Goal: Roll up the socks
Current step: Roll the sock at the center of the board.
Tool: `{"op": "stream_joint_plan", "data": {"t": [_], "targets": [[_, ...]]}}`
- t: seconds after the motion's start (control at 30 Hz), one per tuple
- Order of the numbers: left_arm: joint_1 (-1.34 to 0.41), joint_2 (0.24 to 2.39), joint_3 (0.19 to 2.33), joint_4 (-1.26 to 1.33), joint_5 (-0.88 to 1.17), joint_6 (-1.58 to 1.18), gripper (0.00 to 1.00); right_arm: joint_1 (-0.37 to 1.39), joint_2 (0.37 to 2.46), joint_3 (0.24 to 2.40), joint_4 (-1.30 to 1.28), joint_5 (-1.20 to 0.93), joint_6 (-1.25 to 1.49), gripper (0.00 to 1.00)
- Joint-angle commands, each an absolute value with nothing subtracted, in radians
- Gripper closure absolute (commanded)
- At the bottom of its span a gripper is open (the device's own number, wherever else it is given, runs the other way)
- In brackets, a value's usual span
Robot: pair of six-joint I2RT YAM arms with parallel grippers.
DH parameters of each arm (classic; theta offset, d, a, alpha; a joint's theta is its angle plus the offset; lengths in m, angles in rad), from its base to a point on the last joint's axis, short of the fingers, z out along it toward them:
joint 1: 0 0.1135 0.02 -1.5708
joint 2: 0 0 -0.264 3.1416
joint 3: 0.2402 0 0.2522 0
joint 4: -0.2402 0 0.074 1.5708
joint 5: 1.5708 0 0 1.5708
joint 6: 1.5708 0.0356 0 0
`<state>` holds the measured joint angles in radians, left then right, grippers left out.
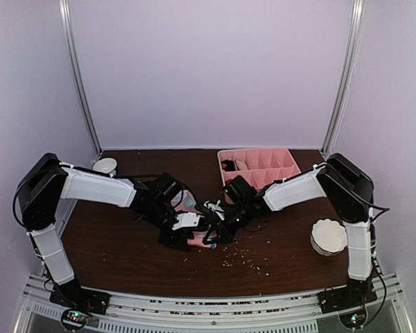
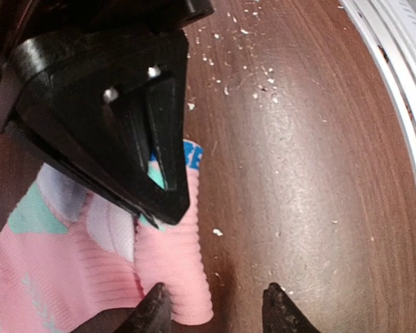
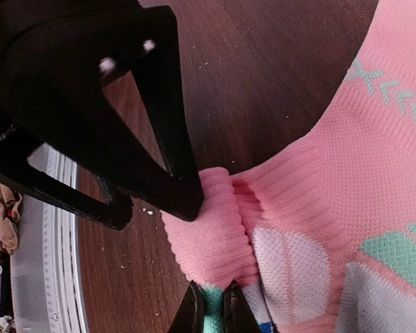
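Brown table (image 1: 125, 257): pink sock (image 3: 215, 236) mostly hidden beneath left gripper (image 2: 215, 309), right gripper (image 3: 211, 312).

We are looking at the pink sock (image 3: 374, 173) as soft, matt knit cloth, ribbed at the cuff and finer-textured elsewhere, with mint patches of the same weave. The counter (image 2: 298, 173) is showing a dark wood grain under a smooth, faintly glossy finish. The left claw (image 2: 218, 309) and right claw (image 3: 213, 316) are reading as hard black plastic with a dull sheen.
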<state>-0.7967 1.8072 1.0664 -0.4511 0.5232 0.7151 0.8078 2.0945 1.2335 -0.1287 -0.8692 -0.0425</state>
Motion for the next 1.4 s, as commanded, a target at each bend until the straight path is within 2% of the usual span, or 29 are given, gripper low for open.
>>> {"op": "stream_joint_plan", "data": {"t": [0.0,0.2,0.63,0.7,0.77,0.83,0.9,0.93,1.17,1.37], "targets": [[-0.815,1.81,1.062,-0.334,0.413,0.715,0.55,0.786,2.219,1.242,-0.379,-0.788,0.061,1.0],[-0.829,1.826,1.058,-0.319,0.375,0.695,0.69,0.785,2.231,1.234,-0.319,-0.834,0.189,1.0],[-0.872,1.837,1.059,-0.347,0.342,0.698,0.66,0.787,2.239,1.229,-0.232,-0.876,0.364,1.0],[-0.873,1.85,1.078,-0.358,0.35,0.687,0.7,0.79,2.234,1.225,-0.211,-0.879,0.383,1.0],[-0.872,1.871,1.097,-0.374,0.369,0.675,0.8,0.792,2.227,1.219,-0.191,-0.87,0.399,1.0],[-0.868,1.894,1.12,-0.399,0.386,0.652,0.97,0.792,2.206,1.197,-0.159,-0.851,0.402,0.93],[-0.848,1.928,1.145,-0.435,0.43,0.629,1.0,0.789,2.161,1.148,-0.103,-0.815,0.401,0.61],[-0.832,1.938,1.156,-0.456,0.463,0.62,1.0,0.785,2.136,1.12,-0.067,-0.796,0.402,0.54],[-0.71,2.018,1.206,-0.524,0.643,0.534,1.0,0.759,1.962,0.966,0.017,-0.638,0.319,0.49],[-0.678,2.11,1.276,-0.589,0.752,0.476,1.0,0.755,1.799,0.835,0.107,-0.467,0.253,0.37]]}}
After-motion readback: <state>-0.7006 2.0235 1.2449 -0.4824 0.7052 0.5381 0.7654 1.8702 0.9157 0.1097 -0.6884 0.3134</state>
